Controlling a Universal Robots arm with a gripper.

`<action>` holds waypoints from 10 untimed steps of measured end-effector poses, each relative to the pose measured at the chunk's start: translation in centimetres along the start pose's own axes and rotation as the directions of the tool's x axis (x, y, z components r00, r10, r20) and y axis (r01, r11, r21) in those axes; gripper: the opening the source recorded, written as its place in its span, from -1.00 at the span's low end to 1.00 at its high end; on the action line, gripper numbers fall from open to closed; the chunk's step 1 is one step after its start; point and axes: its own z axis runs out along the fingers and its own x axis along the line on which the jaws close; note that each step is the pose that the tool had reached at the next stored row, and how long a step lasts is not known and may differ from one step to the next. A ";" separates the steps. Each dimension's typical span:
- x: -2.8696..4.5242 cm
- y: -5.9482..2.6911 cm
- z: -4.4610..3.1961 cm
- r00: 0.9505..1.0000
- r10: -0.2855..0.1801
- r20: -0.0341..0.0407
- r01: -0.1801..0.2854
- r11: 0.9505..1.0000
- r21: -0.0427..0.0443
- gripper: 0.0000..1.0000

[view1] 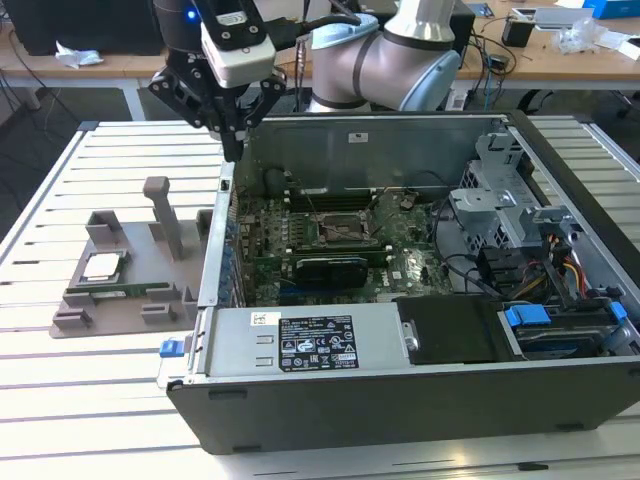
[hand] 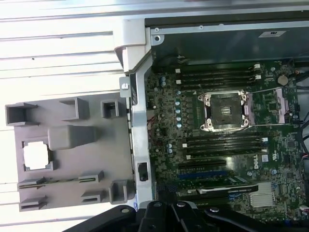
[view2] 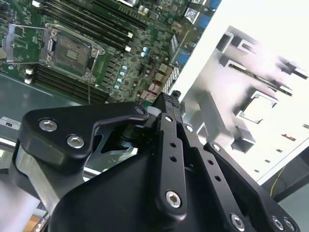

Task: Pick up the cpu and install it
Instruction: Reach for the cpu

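The cpu (view1: 102, 266) (hand: 37, 155), a small silver square, lies in a recess of the grey holder (view1: 70, 322) on the table at the exterior view's left. My gripper (view1: 232, 148) (view2: 170, 99) hangs high over the computer case's wall nearest that holder, well above and to the right of the cpu. Its black fingers (view2: 166, 145) are closed together with nothing between them. The motherboard socket (view1: 345, 228) (hand: 224, 111) (view2: 70, 48) sits inside the case with its metal frame lifted open.
The open computer case (view1: 400, 350) takes up the middle and right of the slatted table. A long green memory stick (view1: 120, 291) lies in the holder beside a tall grey post (view1: 165, 215). Cables and drive bays (view1: 540, 270) crowd the case's right end.
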 end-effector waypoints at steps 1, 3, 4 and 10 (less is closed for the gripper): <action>0.26 -0.02 -0.01 1.000 0.000 0.000 0.000 1.000 0.000 -0.79; 0.87 -0.06 -0.02 1.000 0.000 0.000 0.000 1.000 0.000 -0.79; 1.45 -0.11 -0.04 1.000 0.000 0.000 0.000 1.000 0.000 -0.79; 3.11 -0.23 -0.08 1.000 0.000 0.000 0.000 1.000 0.000 -0.79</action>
